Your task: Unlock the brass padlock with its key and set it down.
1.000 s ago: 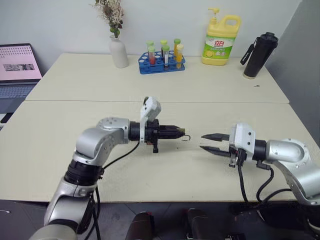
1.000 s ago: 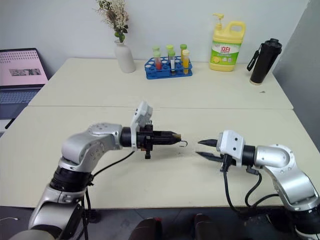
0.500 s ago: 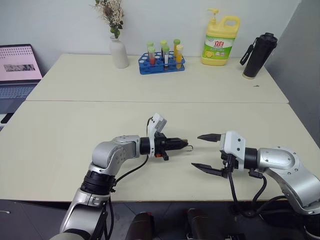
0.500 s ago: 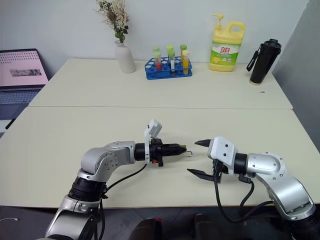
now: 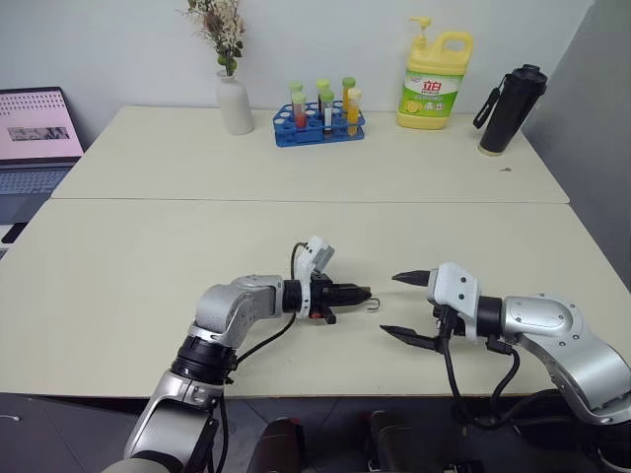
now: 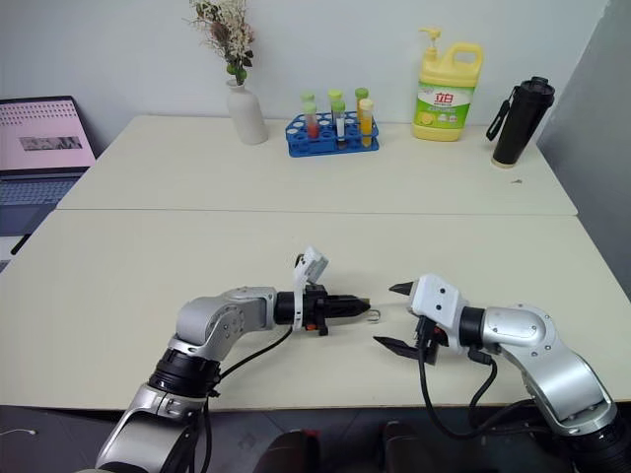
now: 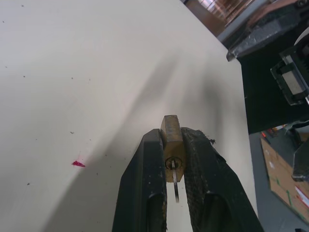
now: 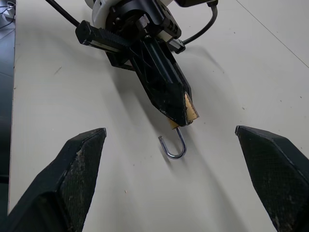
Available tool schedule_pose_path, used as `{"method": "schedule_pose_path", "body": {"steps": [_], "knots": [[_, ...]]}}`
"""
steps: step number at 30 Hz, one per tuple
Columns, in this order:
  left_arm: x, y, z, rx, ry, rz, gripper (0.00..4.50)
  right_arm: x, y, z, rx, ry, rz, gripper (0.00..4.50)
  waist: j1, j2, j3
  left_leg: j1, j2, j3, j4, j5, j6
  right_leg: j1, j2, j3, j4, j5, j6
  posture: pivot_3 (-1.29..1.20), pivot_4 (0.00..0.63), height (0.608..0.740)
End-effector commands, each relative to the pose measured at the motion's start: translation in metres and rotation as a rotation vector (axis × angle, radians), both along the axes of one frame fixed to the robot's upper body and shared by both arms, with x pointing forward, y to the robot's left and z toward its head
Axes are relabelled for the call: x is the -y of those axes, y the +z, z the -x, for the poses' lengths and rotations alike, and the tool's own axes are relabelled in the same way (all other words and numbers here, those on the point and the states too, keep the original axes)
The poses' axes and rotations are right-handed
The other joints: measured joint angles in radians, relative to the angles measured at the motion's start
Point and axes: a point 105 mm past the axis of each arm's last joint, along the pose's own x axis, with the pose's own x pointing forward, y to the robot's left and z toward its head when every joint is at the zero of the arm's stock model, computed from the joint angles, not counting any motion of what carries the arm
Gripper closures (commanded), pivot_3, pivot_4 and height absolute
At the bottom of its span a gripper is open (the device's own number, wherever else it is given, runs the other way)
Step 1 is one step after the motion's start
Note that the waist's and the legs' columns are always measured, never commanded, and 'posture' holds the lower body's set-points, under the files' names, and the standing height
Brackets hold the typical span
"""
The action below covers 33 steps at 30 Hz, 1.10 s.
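My left gripper (image 5: 361,293) is shut on the brass padlock (image 8: 190,113), low over the front table and pointing right. The brass block is pinched between its two black fingers (image 7: 145,183). The silver shackle (image 8: 175,145) hangs out past the tips as an open hook with one end free. A thin silver stem (image 7: 175,186) sticks out of the block's near face; I cannot tell whether it is the key. My right gripper (image 5: 389,304) faces the padlock from the right, a short gap away. It stands wide open and empty, its fingers (image 8: 82,174) either side of the shackle.
On the back table stand a white vase with dried flowers (image 5: 235,101), a blue rack of test tubes (image 5: 319,123), a yellow detergent bottle (image 5: 434,81) and a black flask (image 5: 511,108). A laptop (image 5: 35,138) sits at far left. The table's front edge (image 5: 325,394) lies close below both grippers.
My left arm has come down toward the table with the padlock still gripped and rolled a little. My right gripper's fingers have spread from narrow to wide open, and it has sunk slightly.
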Motion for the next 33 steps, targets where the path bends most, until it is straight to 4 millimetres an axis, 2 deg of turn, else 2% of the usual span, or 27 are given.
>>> {"method": "schedule_pose_path", "body": {"steps": [1, 10, 14, 18, 20, 21, 23, 26, 28, 33], "knots": [[0.004, 0.008, -0.001, 0.044, -0.020, 0.010, 4.33, 0.003, 0.005, 0.000, 0.040, 0.001, 0.006, 0.00, 0.000, 0.000, 0.000, 0.000, 0.000, 0.000, 0.000, 0.000, 0.000, 0.000, 0.000, 0.000, 0.000, 0.000, 0.000, 0.00, 0.150, 0.740], [0.006, 0.006, -0.011, 0.063, 0.008, -0.018, 1.42, 0.010, 0.003, -0.002, 0.041, -0.010, 0.014, 0.00, 0.000, 0.000, 0.000, 0.000, 0.000, 0.000, 0.000, 0.000, 0.000, 0.000, 0.000, 0.000, 0.000, 0.000, 0.000, 0.00, 0.150, 0.740], [0.005, 0.017, -0.020, 0.160, 0.019, -0.008, 0.15, 0.013, 0.004, -0.002, 0.042, -0.017, 0.016, 0.00, 0.001, 0.000, 0.000, 0.000, 0.000, 0.000, 0.000, 0.000, 0.000, 0.000, 0.000, 0.000, 0.000, 0.000, 0.000, 0.00, 0.150, 0.740], [0.000, 0.034, -0.033, 0.290, 0.072, 0.000, 0.15, 0.015, 0.005, -0.002, 0.044, -0.026, 0.012, 0.00, 0.001, 0.000, 0.000, 0.000, 0.000, 0.000, 0.000, 0.000, 0.000, 0.000, 0.000, 0.000, 0.000, 0.000, 0.000, 0.00, 0.150, 0.740], [-0.009, 0.060, -0.037, 0.457, 0.091, -0.002, 0.15, 0.016, 0.007, -0.002, 0.049, -0.030, 0.010, 0.00, 0.000, 0.000, 0.000, 0.000, 0.000, 0.000, 0.000, 0.000, 0.000, 0.000, 0.000, 0.000, 0.000, 0.000, 0.000, 0.00, 0.150, 0.740], [-0.013, 0.071, -0.036, 0.531, 0.092, -0.008, 0.15, 0.016, 0.008, -0.002, 0.052, -0.033, 0.008, 0.00, -0.001, 0.000, 0.000, 0.000, 0.000, 0.000, 0.000, 0.000, 0.000, 0.000, 0.000, 0.000, 0.000, 0.000, 0.000, 0.00, 0.150, 0.740], [-0.036, 0.084, -0.021, 0.676, 0.034, -0.114, 0.15, 0.017, 0.013, -0.001, 0.054, -0.030, -0.005, 0.00, -0.006, 0.000, 0.000, 0.000, 0.000, 0.001, -0.001, 0.000, 0.000, 0.000, 0.000, 0.001, 0.000, 0.000, 0.000, 0.00, 0.150, 0.740], [-0.060, 0.079, 0.005, 0.674, -0.071, -0.210, 0.15, 0.021, 0.014, -0.003, 0.065, -0.035, 0.004, 0.00, -0.010, 0.002, -0.001, 0.001, 0.002, 0.001, -0.002, 0.000, 0.000, -0.001, 0.000, 0.002, 0.000, 0.000, 0.000, 0.00, 0.150, 0.740], [-0.084, 0.075, 0.019, 0.680, -0.085, -0.295, 0.15, 0.024, 0.015, -0.003, 0.060, -0.023, 0.009, 0.00, -0.009, 0.002, -0.001, 0.001, 0.002, 0.001, -0.003, 0.000, 0.000, -0.001, 0.000, 0.001, 0.000, 0.000, 0.000, 0.00, 0.150, 0.740], [-0.108, 0.069, 0.034, 0.690, -0.089, -0.399, 0.15, 0.021, 0.018, 0.004, 0.022, 0.044, -0.011, 0.00, 0.007, 0.001, 0.000, 0.000, 0.000, 0.001, -0.001, 0.000, 0.000, -0.001, -0.001, -0.001, -0.001, 0.000, 0.000, 0.00, 0.150, 0.740]]}}
